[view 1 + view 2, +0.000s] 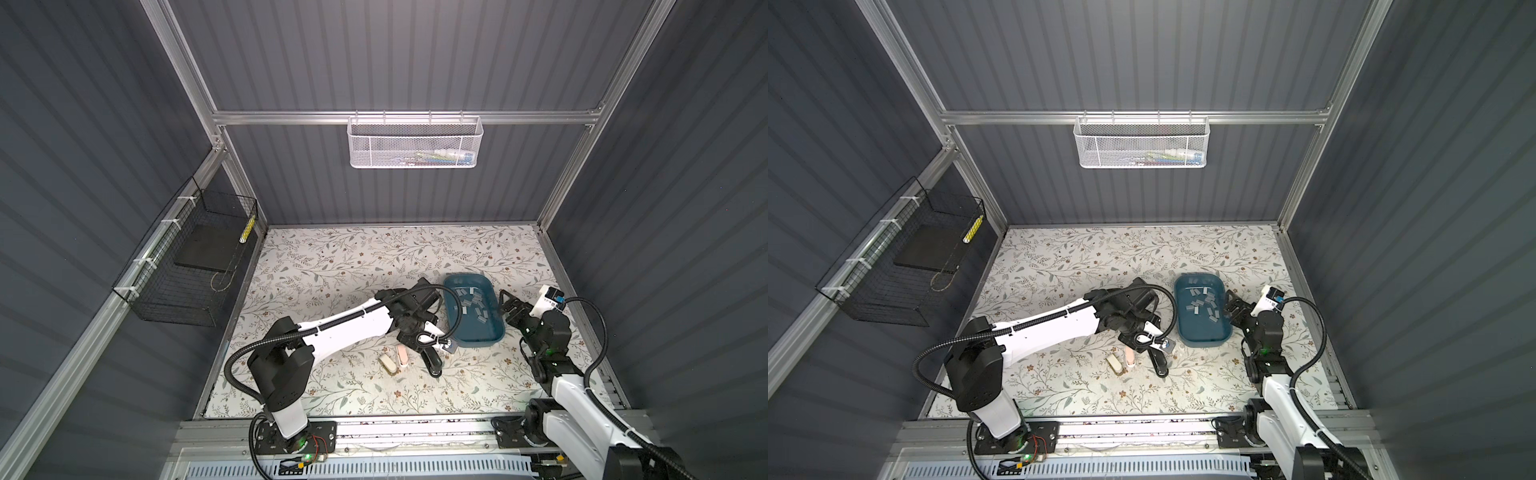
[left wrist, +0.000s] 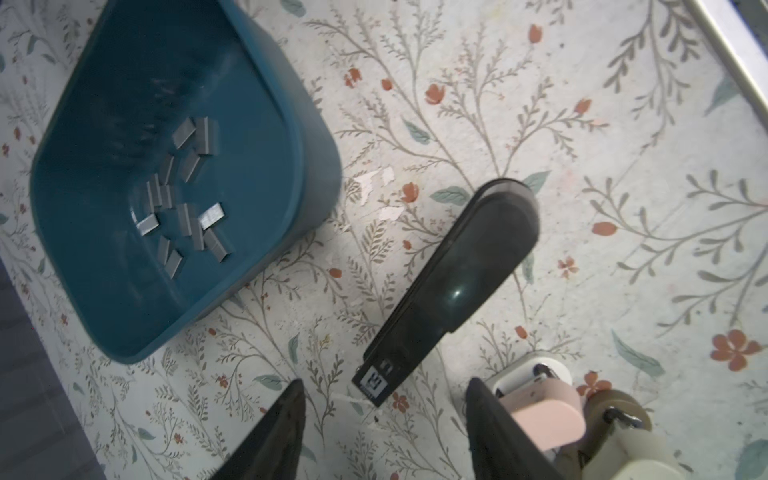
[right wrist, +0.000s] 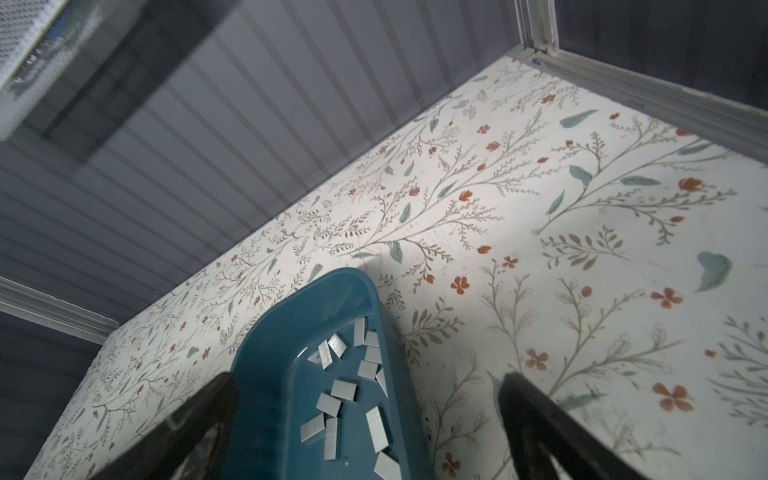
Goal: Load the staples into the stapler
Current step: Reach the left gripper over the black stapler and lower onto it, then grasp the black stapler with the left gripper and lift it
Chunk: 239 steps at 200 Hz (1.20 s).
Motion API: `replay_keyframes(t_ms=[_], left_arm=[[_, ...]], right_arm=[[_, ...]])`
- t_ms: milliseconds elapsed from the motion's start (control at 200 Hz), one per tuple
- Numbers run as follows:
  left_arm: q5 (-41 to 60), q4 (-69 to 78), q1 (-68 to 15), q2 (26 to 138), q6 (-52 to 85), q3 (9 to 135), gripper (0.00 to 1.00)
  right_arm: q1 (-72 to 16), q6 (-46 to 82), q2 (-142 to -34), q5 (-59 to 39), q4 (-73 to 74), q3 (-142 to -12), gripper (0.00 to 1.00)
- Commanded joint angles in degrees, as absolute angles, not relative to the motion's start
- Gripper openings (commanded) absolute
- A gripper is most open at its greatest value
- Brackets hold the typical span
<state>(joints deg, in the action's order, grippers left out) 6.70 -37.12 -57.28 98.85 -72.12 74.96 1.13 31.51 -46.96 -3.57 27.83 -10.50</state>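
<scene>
A black stapler (image 2: 469,266) lies closed on the floral table, seen in both top views (image 1: 433,362) (image 1: 1158,361). My left gripper (image 2: 384,419) hovers open at its narrow end, and nothing sits between the fingers. One finger stands right beside a pink stapler (image 2: 544,409). Several silver staples (image 2: 211,215) lie loose in a teal tray (image 2: 104,270), also visible in both top views (image 1: 471,303) (image 1: 1202,305). My right gripper (image 3: 368,415) is open wide at the tray's (image 3: 282,332) right rim, above the staples (image 3: 343,390), holding nothing.
A beige stapler (image 2: 623,440) lies next to the pink one (image 1: 402,354). A white mesh basket (image 1: 415,141) hangs on the back wall and a black wire basket (image 1: 187,266) on the left wall. The left arm's cable loops close to the tray (image 1: 482,332).
</scene>
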Motion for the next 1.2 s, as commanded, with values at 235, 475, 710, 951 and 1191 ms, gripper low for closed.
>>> replay_keyframes(t_ms=[235,475,710,951,1191], left_arm=[[6.4,-38.8,-61.6,100.8,-73.1,74.9,0.66],[3.7,-38.1,-63.7,104.4,-71.8,75.5,0.64],[3.1,-39.1,-65.4,106.5,-72.3,76.2,0.55],[3.0,-39.6,-66.2,107.7,-72.2,76.7,0.48],[3.4,-40.2,-66.4,108.3,-72.3,77.1,0.40]], right_arm=[[1.1,31.7,-45.7,-3.7,28.8,-9.2,0.99],[1.1,31.6,-46.3,-4.1,28.3,-9.7,0.99],[1.1,31.9,-45.7,-3.3,27.9,-9.5,0.99],[1.1,32.0,-45.8,-3.2,27.6,-9.6,0.99],[1.1,32.1,-45.9,-3.0,27.4,-9.7,0.99]])
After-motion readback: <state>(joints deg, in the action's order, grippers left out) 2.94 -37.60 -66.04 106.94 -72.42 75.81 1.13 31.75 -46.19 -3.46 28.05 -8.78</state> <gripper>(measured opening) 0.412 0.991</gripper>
